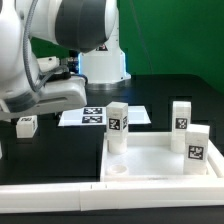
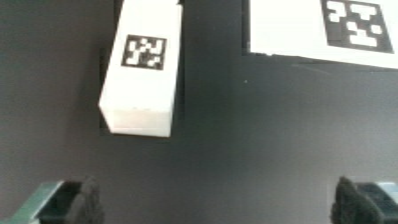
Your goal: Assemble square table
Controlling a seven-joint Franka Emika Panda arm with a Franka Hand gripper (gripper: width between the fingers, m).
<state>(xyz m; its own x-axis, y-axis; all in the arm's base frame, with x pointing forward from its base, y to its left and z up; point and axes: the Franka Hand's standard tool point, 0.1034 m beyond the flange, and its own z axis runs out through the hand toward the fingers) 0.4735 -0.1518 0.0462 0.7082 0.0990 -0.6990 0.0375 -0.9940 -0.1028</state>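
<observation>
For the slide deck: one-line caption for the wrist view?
Open tool hovering over a loose white table leg lying on the black table, marker board at the frame edge.

**Off-task items on your bench**

You have a black bench (image 1: 160, 95) under everything, with a green backdrop (image 1: 180, 35) behind it; the marker board (image 1: 85, 116) lies flat on the bench toward the exterior view's left, its dark square tags facing up; in the wrist view you see one corner of the marker board (image 2: 329, 30) with a tag on it; a long white border rail (image 1: 50, 192) runs along the near edge of the bench in the exterior view, low and flat.
</observation>
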